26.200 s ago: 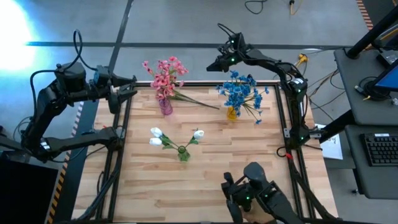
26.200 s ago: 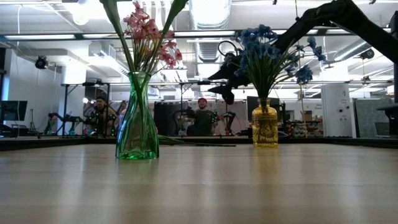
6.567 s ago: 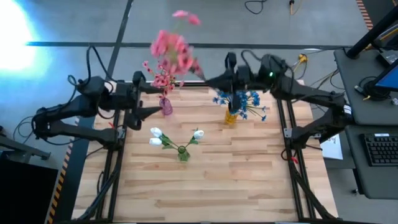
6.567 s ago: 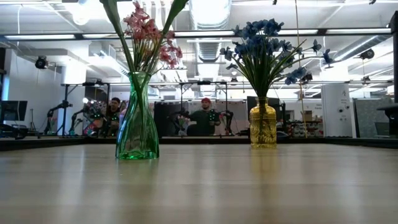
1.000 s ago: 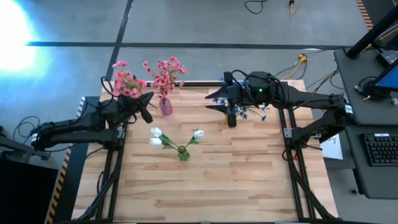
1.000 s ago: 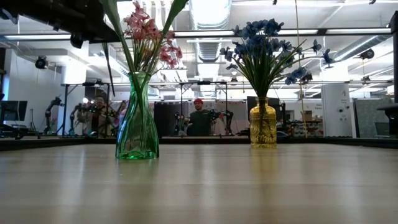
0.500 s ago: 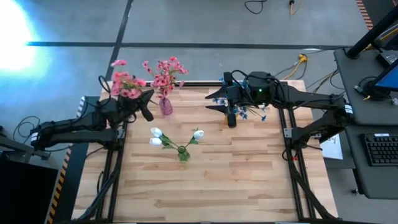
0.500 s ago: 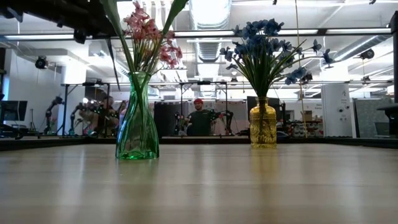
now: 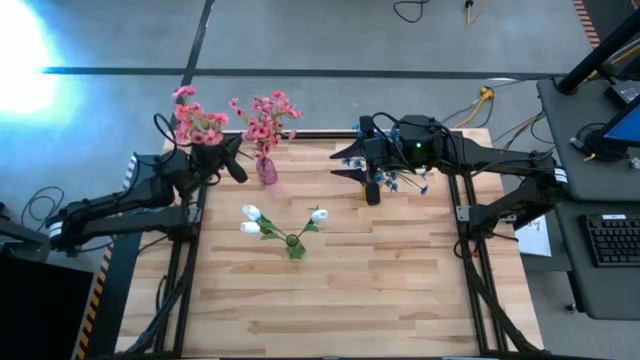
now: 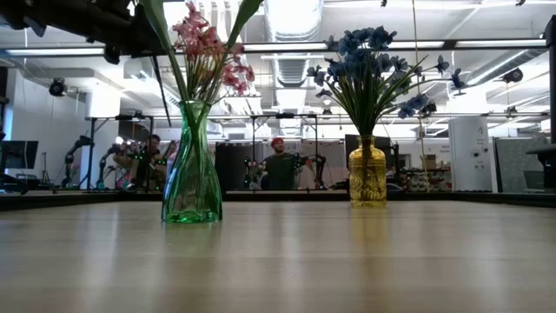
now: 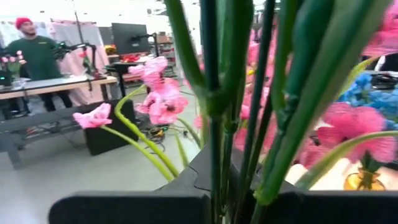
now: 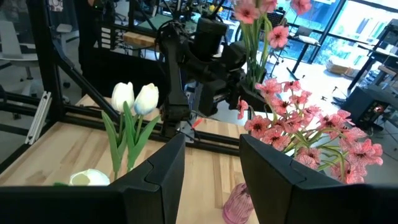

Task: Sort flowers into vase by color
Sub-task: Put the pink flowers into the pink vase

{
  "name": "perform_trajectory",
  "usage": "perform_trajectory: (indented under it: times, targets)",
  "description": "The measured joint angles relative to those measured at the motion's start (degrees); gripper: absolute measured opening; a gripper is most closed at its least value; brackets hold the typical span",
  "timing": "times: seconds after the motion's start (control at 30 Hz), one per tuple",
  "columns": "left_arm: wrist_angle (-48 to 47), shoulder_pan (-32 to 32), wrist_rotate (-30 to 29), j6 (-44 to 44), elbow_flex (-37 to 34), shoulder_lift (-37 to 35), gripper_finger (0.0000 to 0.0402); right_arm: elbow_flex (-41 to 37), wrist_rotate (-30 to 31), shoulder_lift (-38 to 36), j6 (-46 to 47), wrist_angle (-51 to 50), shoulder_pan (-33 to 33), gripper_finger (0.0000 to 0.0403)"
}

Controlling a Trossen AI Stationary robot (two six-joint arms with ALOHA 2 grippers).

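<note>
My left gripper (image 9: 232, 163) is at the table's far left corner, beside the small pink vase (image 9: 266, 171) that holds pink flowers (image 9: 266, 115). It is shut on another bunch of pink flowers (image 9: 196, 121). My right gripper (image 9: 346, 166) hovers open and empty, high over the far middle of the table. It is next to the yellow vase (image 10: 369, 174) of blue flowers (image 10: 372, 63). White tulips (image 9: 252, 220) stand in the green vase (image 10: 191, 178) nearer the middle. My left gripper pinches several thin green stems (image 11: 214, 155) of the pink bunch between its two fingers (image 11: 130, 208). The fingers come in level and lie across the stems. The stems stand roughly upright with the blossoms (image 11: 158, 102) above the fingers. The bunch is clear of the table and of the vase.
The table's near half is bare wood (image 9: 340, 300). The black frame rails (image 9: 190, 260) run along both sides. Beyond the far edge, people (image 10: 280, 165) stand at other benches. In the right wrist view the left arm (image 12: 202, 59) shows behind the pink vase (image 12: 233, 205).
My left gripper has come down a little, carrying the pink bunch with it. The blossoms now sit over the far left corner. My right gripper has moved higher and stayed open.
</note>
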Motion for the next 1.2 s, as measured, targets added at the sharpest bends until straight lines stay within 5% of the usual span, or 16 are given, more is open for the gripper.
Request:
perform_trajectory:
  times: [0.57,1.2]
  targets:
    - [0.0,8.1,14.2,-0.1,4.6,1.0,0.0000,0.0,0.0,0.0,-0.3,0.0,0.0,0.0146]
    - [-3.5,10.8,18.0,3.1,11.6,13.3,0.0000,-0.5,0.0,1.1,0.2,-0.1,0.0,0.0146]
